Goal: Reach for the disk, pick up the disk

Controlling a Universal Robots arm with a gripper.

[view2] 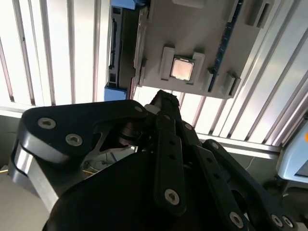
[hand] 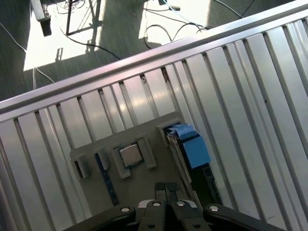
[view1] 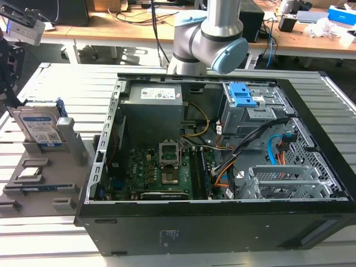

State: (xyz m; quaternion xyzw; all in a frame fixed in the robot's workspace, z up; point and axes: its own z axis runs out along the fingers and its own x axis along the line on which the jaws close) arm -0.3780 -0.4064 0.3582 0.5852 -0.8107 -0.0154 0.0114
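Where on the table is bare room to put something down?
In the exterior view, bare table slats lie in front of the grey holder, and beyond it to the far edge. Crowded: the holder, carrying the disk and chip, and the open computer case.

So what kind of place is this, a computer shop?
More likely a robotics lab or workshop. A robot arm rises beyond an opened computer case on a slatted metal table, and there are cable-strewn desks further back.
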